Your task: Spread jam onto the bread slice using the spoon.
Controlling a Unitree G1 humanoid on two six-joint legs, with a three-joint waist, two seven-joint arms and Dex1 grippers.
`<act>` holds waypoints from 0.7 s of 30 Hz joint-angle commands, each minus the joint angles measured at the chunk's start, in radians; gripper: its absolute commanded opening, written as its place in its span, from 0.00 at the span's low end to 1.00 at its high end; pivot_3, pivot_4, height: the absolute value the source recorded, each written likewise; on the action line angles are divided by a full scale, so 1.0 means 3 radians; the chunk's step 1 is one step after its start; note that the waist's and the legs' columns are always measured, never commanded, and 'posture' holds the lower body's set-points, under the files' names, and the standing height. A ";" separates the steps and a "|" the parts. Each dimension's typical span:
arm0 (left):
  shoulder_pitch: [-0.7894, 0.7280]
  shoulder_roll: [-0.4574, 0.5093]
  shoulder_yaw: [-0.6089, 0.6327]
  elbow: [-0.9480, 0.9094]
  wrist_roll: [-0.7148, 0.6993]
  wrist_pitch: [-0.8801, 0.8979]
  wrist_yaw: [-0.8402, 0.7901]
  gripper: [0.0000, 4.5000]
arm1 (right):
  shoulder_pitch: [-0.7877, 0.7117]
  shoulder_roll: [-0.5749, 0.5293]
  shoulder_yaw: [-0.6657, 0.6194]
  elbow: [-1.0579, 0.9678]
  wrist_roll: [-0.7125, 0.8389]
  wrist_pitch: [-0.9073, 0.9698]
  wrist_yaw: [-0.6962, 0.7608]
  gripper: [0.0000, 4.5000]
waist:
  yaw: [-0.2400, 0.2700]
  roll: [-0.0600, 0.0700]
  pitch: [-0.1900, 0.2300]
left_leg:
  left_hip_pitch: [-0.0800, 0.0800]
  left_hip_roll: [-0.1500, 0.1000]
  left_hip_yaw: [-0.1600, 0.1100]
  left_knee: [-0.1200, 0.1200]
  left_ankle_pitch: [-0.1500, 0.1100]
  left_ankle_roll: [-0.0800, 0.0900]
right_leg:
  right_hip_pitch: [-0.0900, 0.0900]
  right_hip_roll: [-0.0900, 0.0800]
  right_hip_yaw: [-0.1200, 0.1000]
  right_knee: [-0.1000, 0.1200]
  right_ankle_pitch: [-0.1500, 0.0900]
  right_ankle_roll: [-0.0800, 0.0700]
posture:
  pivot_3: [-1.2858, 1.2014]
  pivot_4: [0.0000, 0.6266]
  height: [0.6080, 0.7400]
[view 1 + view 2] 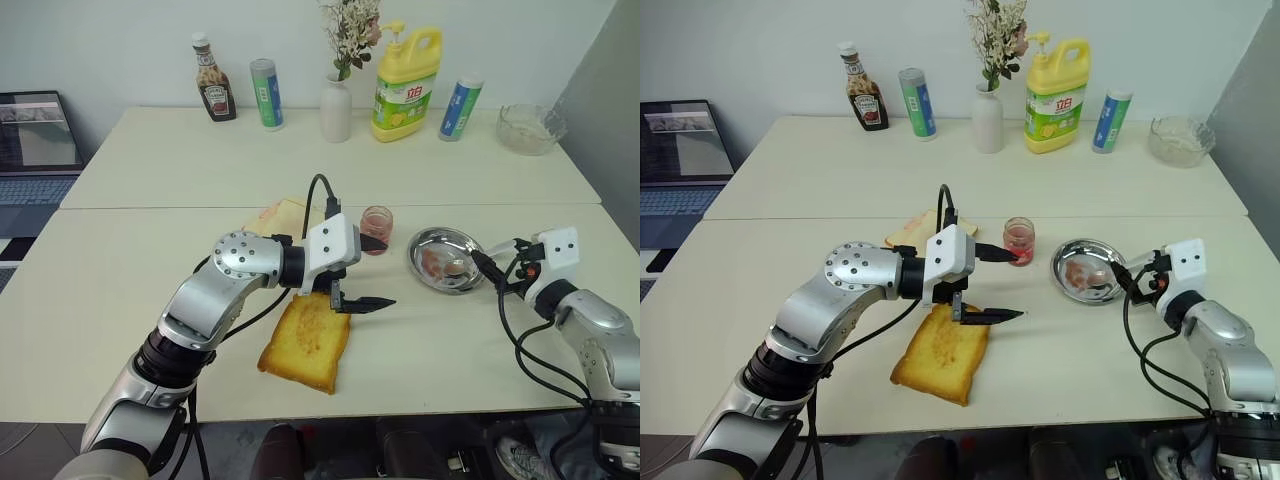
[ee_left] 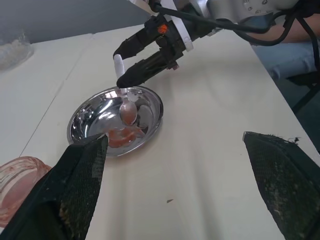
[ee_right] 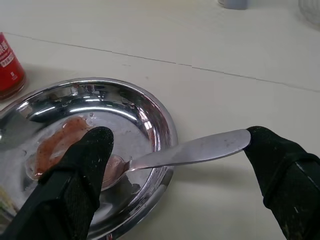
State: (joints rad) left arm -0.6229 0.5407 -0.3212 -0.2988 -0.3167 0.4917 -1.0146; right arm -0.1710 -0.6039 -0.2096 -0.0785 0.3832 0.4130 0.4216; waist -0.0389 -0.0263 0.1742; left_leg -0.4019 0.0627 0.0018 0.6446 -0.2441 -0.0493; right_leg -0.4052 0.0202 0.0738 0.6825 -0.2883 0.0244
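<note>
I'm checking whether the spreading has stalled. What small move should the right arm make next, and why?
Probably back the open right gripper away from the spoon handle. Its fingers stand open on either side of the handle, the bowl rests in the metal dish with jam smears, and the pale bread slice shows pinkish jam, so the spoon has likely been let go.

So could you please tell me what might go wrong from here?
1. The spoon lies in the steel dish, its handle jutting over the rim between the right gripper's open fingers; a bump could tip it out.
2. The left gripper, open, hangs over the bread slice beside the jam and could knock the jar.
</note>
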 commanded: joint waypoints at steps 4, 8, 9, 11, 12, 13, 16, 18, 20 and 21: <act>-0.0005 -0.0019 0.0067 -0.0026 0.0015 -0.0070 0.0013 1.00 | -0.0147 0.0221 -0.0426 -0.0226 0.0435 0.0175 -0.0082 1.00 | 0.0003 0.0000 0.0000 | 0.0000 0.0000 -0.0001 0.0001 0.0000 0.0000 | 0.0001 0.0000 -0.0001 0.0001 0.0000 0.0000 | 0.52 0.24 1.00; 0.0009 -0.0006 0.0081 -0.0032 0.0012 -0.0067 0.0013 1.00 | -0.0204 0.0300 -0.0557 -0.0244 0.0619 0.0348 -0.0151 1.00 | 0.0023 0.0000 0.0000 | 0.0000 -0.0001 -0.0001 0.0001 0.0000 0.0000 | 0.0001 -0.0001 -0.0001 0.0001 0.0000 0.0000 | 0.52 0.24 1.00; 0.0013 -0.0003 0.0086 -0.0035 0.0011 -0.0061 0.0016 1.00 | -0.0212 0.0315 -0.0579 -0.0257 0.0670 0.0401 -0.0160 1.00 | 0.0024 0.0000 0.0000 | 0.0000 -0.0001 -0.0001 0.0001 0.0000 0.0000 | 0.0001 -0.0001 -0.0001 0.0001 0.0000 0.0000 | 0.52 0.24 1.00; 0.0019 0.0003 0.0093 -0.0038 0.0012 -0.0062 0.0018 1.00 | -0.0202 0.0293 -0.0557 -0.0290 0.0649 0.0406 -0.0128 1.00 | 0.0023 0.0000 0.0000 | 0.0000 -0.0001 -0.0001 0.0001 0.0000 0.0000 | 0.0001 -0.0001 -0.0001 0.0001 0.0000 0.0000 | 0.52 0.24 1.00; 0.0024 0.0008 0.0109 -0.0040 0.0008 -0.0057 0.0026 1.00 | -0.0181 0.0267 -0.0521 -0.0318 0.0612 0.0387 -0.0093 1.00 | 0.0023 0.0000 0.0000 | 0.0000 -0.0001 -0.0001 0.0001 0.0000 0.0000 | 0.0001 -0.0001 -0.0001 0.0001 0.0000 0.0000 | 0.52 0.24 1.00; 0.0032 0.0020 0.0141 -0.0040 0.0002 -0.0054 0.0036 1.00 | -0.0157 0.0241 -0.0479 -0.0358 0.0572 0.0364 -0.0055 1.00 | 0.0023 0.0000 0.0000 | 0.0000 -0.0001 -0.0001 0.0001 0.0000 0.0000 | 0.0001 -0.0001 -0.0001 0.0001 0.0000 0.0000 | 0.52 0.24 1.00; 0.0070 0.0077 0.0295 -0.0043 -0.0008 -0.0048 0.0101 1.00 | -0.0069 0.0142 -0.0375 -0.0526 0.0470 0.0281 0.0094 1.00 | 0.0021 0.0000 0.0000 | 0.0000 0.0000 -0.0001 0.0001 0.0000 0.0000 | 0.0001 -0.0001 -0.0001 0.0001 0.0000 0.0000 | 0.52 0.24 1.00; 0.0131 0.0172 0.0469 -0.0054 0.0028 -0.0056 0.0192 1.00 | 0.0015 0.0058 -0.0341 -0.0736 0.0467 0.0247 0.0234 1.00 | 0.0019 0.0000 0.0000 | 0.0000 0.0000 -0.0002 0.0000 0.0000 0.0000 | 0.0001 -0.0001 -0.0001 0.0001 0.0000 0.0000 | 0.52 0.24 1.00; 0.0249 0.0299 0.0655 -0.0059 0.0063 -0.0056 0.0288 1.00 | 0.0116 -0.0021 -0.0344 -0.0948 0.0519 0.0260 0.0354 1.00 | 0.0016 0.0000 0.0000 | 0.0001 0.0001 -0.0003 0.0000 0.0000 0.0000 | 0.0001 0.0000 -0.0001 0.0001 0.0000 0.0000 | 0.52 0.24 1.00; 0.0336 0.0394 0.0743 -0.0069 0.0081 -0.0041 0.0311 1.00 | 0.0173 -0.0067 -0.0356 -0.1055 0.0564 0.0286 0.0417 1.00 | 0.0015 0.0001 0.0000 | 0.0002 0.0001 -0.0003 -0.0001 0.0000 0.0000 | 0.0001 0.0000 -0.0002 0.0001 0.0000 0.0000 | 0.52 0.24 1.00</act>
State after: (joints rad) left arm -0.5424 0.6293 -0.1594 -0.2889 -0.3026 0.4892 -0.9416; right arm -0.1281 -0.6007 -0.2985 -0.3168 0.5313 0.5126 0.5110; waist -0.0345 -0.0261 0.1741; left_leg -0.4012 0.0633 0.0007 0.6443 -0.2442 -0.0492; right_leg -0.4049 0.0203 0.0731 0.6829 -0.2883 0.0244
